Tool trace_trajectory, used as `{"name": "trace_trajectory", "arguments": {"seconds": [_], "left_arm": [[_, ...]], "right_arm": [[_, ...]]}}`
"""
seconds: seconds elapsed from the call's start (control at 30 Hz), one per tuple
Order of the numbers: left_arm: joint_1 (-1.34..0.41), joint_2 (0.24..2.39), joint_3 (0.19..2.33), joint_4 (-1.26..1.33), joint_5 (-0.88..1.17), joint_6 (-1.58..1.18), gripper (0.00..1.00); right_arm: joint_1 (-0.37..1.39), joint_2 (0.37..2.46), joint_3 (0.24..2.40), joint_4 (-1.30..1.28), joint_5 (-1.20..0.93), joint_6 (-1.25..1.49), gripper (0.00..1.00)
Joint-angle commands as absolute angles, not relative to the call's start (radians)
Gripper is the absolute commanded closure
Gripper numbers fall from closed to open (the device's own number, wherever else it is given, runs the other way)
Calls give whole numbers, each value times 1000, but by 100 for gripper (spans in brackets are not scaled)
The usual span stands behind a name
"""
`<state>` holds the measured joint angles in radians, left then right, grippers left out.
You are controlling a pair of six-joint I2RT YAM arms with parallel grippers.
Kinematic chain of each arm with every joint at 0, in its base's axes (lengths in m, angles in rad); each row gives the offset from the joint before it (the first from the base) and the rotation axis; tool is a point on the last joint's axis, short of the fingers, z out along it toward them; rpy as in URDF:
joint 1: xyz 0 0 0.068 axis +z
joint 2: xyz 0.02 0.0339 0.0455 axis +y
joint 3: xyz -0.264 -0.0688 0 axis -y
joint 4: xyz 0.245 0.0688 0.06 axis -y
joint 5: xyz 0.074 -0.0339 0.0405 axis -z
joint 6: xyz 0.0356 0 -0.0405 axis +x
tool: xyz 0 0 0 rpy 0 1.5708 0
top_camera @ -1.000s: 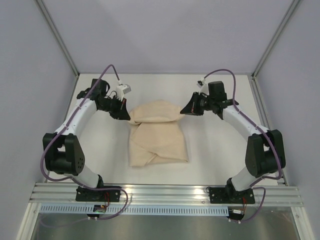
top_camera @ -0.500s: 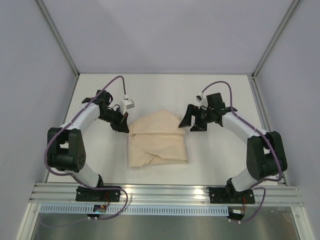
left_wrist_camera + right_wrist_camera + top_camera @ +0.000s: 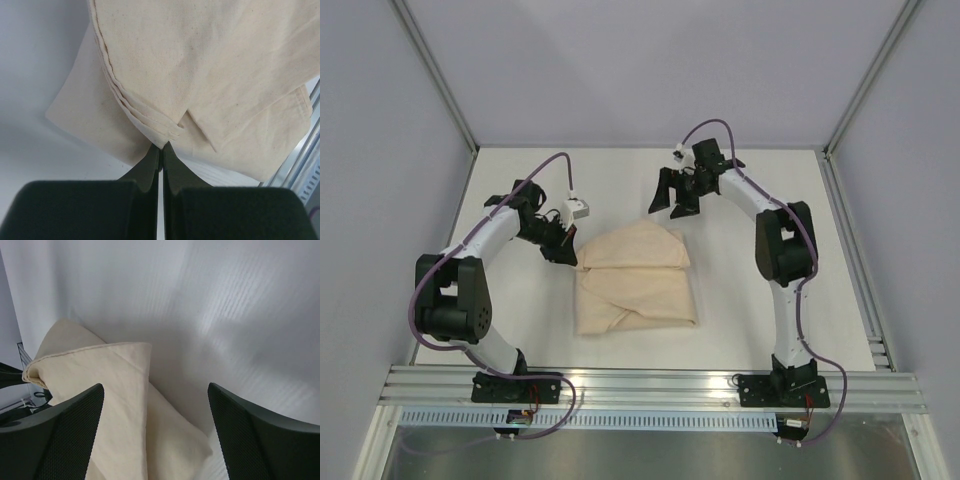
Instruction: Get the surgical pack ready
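Observation:
The tan cloth sheet (image 3: 635,280) lies folded into a bundle in the middle of the table; whatever it wraps is hidden. My left gripper (image 3: 570,256) is at the bundle's left corner. In the left wrist view it (image 3: 161,148) is shut, with the tip of a layered cloth (image 3: 200,65) corner pinched between its fingertips. My right gripper (image 3: 668,208) hovers open just beyond the bundle's far edge. In the right wrist view it (image 3: 155,412) holds nothing, and the folded cloth (image 3: 100,390) lies below its wide-spread fingers (image 3: 65,435).
The white table (image 3: 760,290) is bounded by grey walls and metal posts at left, right and back. An aluminium rail (image 3: 650,385) with the arm bases runs along the near edge. The right arm reaches toward the back, then bends left at the elbow.
My right gripper opened and let go of the cloth flap, then swung back toward the far middle of the table. The flap now lies on the bundle. The left gripper kept its pinch.

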<state>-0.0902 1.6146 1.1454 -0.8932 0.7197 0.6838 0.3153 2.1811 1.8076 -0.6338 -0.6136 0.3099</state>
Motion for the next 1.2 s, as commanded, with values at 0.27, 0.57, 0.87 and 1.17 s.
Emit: {"name": "trace_trajectory", "arguments": {"seconds": [0.27, 0.57, 0.87, 1.17], "left_arm": [[-87, 1621, 1158, -890, 732, 719, 100], [-87, 1614, 1158, -890, 713, 719, 100], [-87, 1597, 1161, -891, 696, 698, 63], [-87, 1480, 1167, -983, 726, 724, 44]], "right_arm": [[390, 2362, 1971, -612, -904, 419, 41], [387, 2267, 1919, -523, -867, 454, 100], [445, 1929, 1530, -345, -902, 428, 100], [641, 1628, 1094, -232, -875, 368, 100]]}}
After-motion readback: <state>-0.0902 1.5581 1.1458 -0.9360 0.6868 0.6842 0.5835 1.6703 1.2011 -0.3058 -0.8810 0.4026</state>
